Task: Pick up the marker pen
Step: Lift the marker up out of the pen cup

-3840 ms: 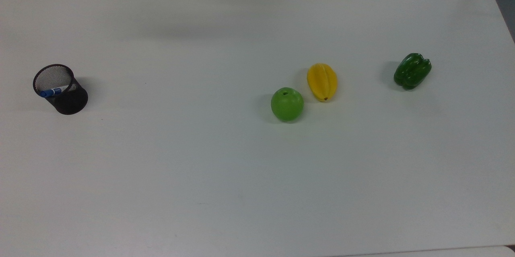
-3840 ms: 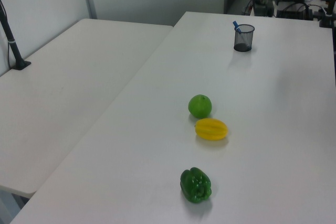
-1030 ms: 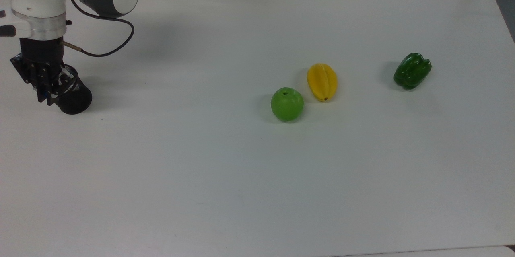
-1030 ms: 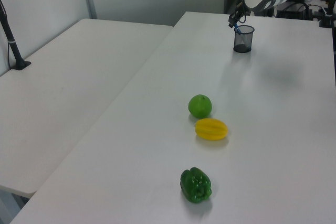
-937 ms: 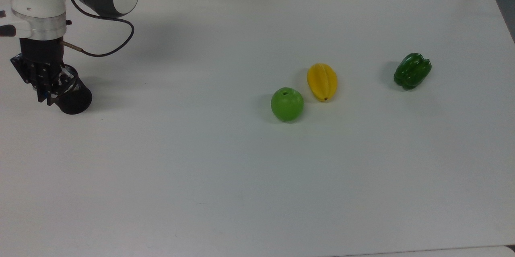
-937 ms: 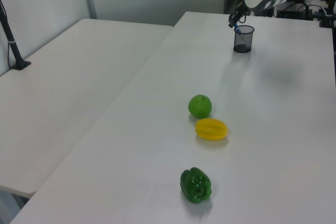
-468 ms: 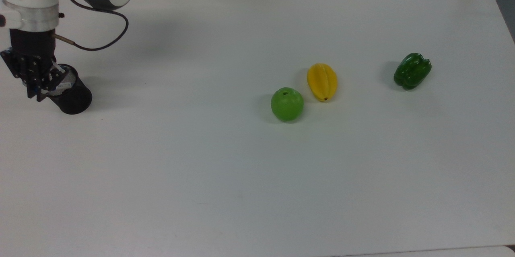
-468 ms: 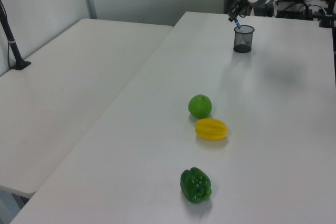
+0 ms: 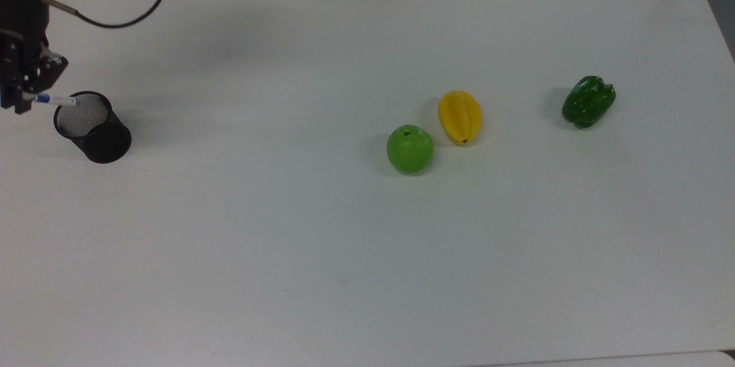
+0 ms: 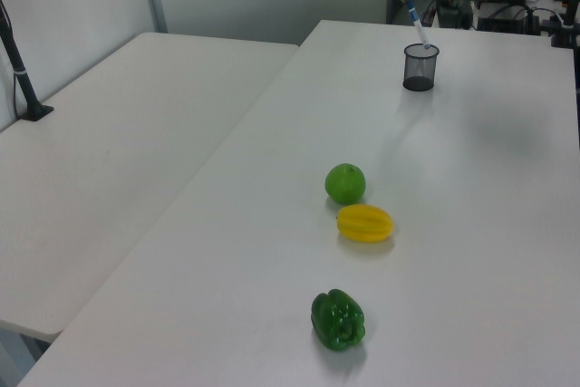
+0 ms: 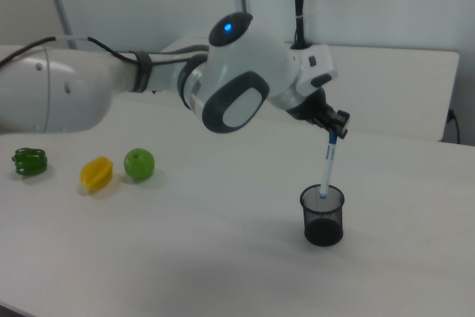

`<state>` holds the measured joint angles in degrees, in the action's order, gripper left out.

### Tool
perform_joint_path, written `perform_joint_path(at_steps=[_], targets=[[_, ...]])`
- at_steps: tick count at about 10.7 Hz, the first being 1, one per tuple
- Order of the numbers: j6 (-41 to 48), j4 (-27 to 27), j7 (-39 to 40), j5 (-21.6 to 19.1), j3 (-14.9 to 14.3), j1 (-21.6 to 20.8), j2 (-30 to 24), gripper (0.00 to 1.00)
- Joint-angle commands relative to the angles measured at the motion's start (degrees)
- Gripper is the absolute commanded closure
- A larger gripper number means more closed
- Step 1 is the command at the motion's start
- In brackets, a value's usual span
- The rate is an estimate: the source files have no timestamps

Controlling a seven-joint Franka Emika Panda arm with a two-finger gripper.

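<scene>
1. the gripper (image 11: 332, 133) is closed on the blue-capped top of the marker pen (image 11: 326, 168), holding it above the black mesh cup (image 11: 322, 215).
2. in the right view the marker pen hangs nearly upright, and its lower tip is level with the cup's rim, just inside the opening.
3. in the top view the gripper (image 9: 20, 94) sits at the top view's left edge, with the marker pen (image 9: 55, 100) reaching from it towards the rim of the mesh cup (image 9: 95, 128).
4. in the left view the marker pen (image 10: 418, 29) rises tilted out of the mesh cup (image 10: 420, 66) at the far end of the white table (image 10: 471, 224).
5. a green apple (image 9: 409, 149) and a yellow starfruit (image 9: 459, 116) lie near each other around the middle of the table, not touching.
6. a green bell pepper (image 9: 588, 100) lies further towards the top view's right, well apart from the cup.
7. in the right view the white arm (image 11: 148, 83) stretches over the table from the right view's left.
</scene>
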<state>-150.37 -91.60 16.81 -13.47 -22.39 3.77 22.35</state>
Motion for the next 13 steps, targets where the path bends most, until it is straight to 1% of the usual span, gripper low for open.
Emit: perform_joint_path(at_steps=[1, 3, 6, 8, 10, 12, 13], targets=[[9.35, -1.39, 0.77, -1.21, 0.77, -0.16, -7.74, 1.00], [16.74, -1.30, 0.42, -1.65, 2.08, -0.52, -12.31, 1.00], [27.37, -1.22, -1.60, -1.65, 6.29, -0.52, -17.42, 1.00], [33.36, -1.21, -5.89, -1.56, 9.54, -0.95, -19.79, 1.00], [36.80, -2.00, -11.69, -0.69, 12.09, -2.27, -21.64, 1.00], [38.30, -2.53, -13.90, -0.60, 15.08, -2.28, -22.18, 1.00], [38.31, -3.32, -17.13, -0.51, 17.18, -2.28, -22.18, 1.00]])
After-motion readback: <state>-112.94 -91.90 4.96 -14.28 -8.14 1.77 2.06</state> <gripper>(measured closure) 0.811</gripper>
